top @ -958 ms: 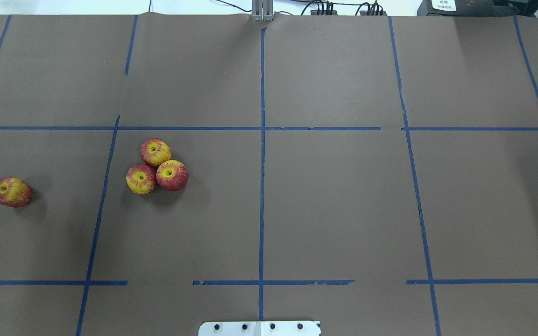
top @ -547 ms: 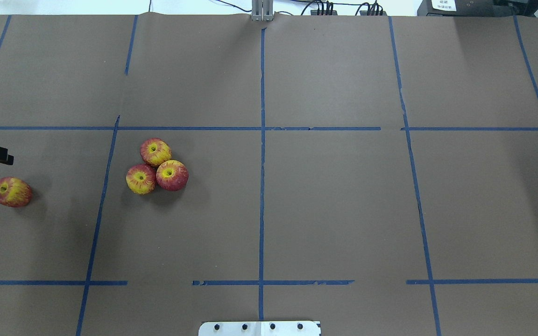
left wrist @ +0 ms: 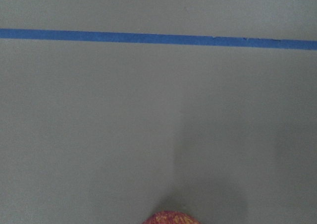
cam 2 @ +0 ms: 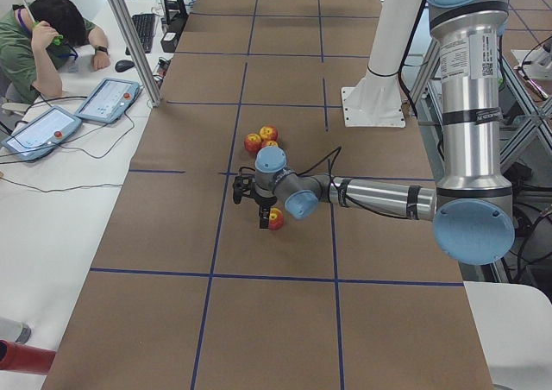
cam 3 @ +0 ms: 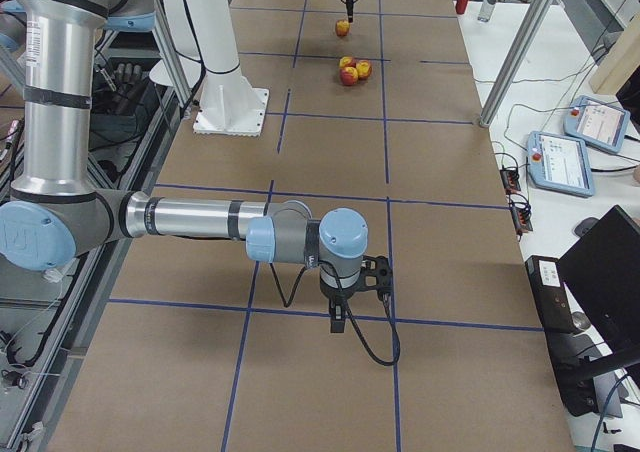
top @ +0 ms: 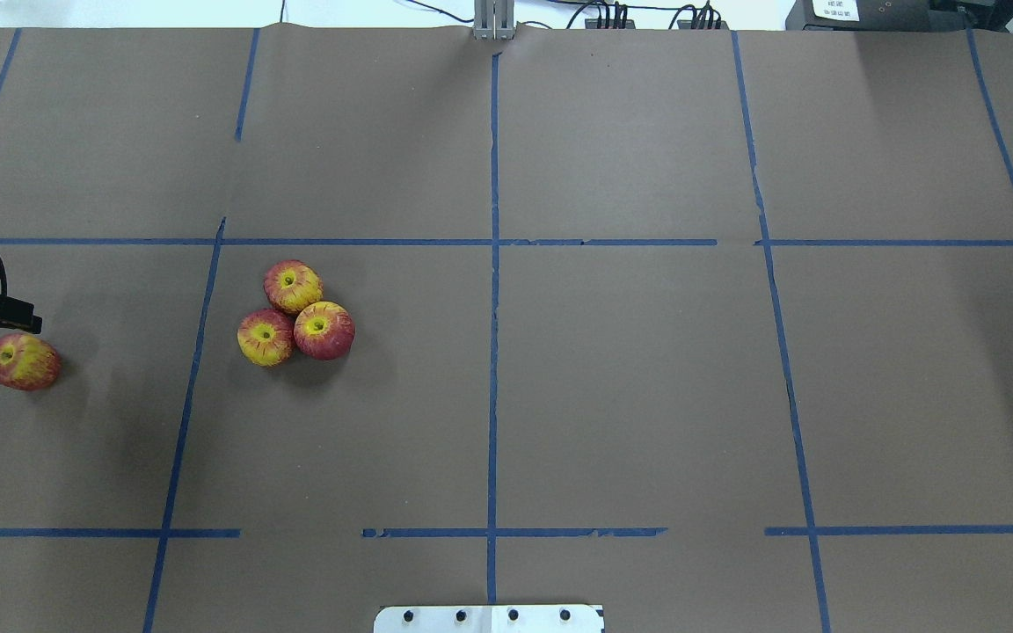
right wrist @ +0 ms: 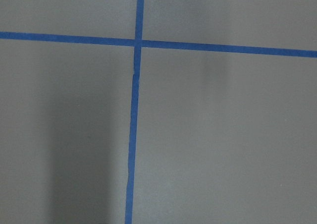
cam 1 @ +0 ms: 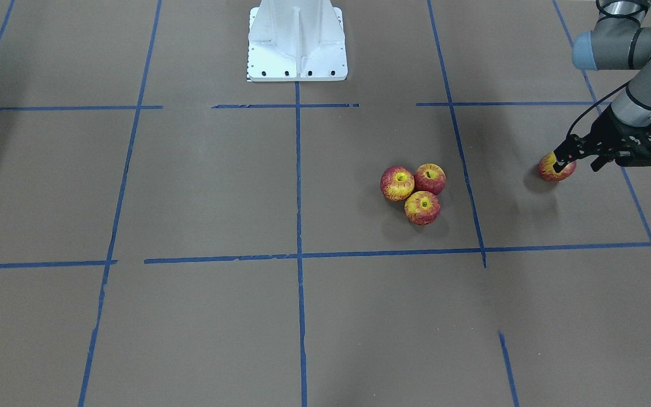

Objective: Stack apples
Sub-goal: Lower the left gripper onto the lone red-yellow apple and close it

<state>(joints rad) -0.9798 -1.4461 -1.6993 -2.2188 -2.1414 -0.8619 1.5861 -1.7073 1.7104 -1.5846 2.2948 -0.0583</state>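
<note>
Three apples [top: 294,286] [top: 266,338] [top: 324,330] sit touching in a cluster on the brown table, also seen in the front view [cam 1: 416,192]. None rests on another. A fourth apple [top: 21,361] lies alone at the far left, also in the front view [cam 1: 556,168]. My left gripper [cam 1: 576,164] hovers right by this lone apple, its jaws apart and empty. The left wrist view shows only the apple's top [left wrist: 171,217] at the bottom edge. My right gripper [cam 3: 338,317] shows only in the right side view, high over the table far from the apples. I cannot tell if it is open.
The white robot base [cam 1: 297,39] stands at the table's robot-side edge. Blue tape lines [top: 493,264] grid the brown paper. A person [cam 2: 43,45] and tablets [cam 2: 108,99] are at a side table beyond the far edge.
My left gripper has come further in from the view's left edge, right and down toward the lone apple. The apples have not moved.
</note>
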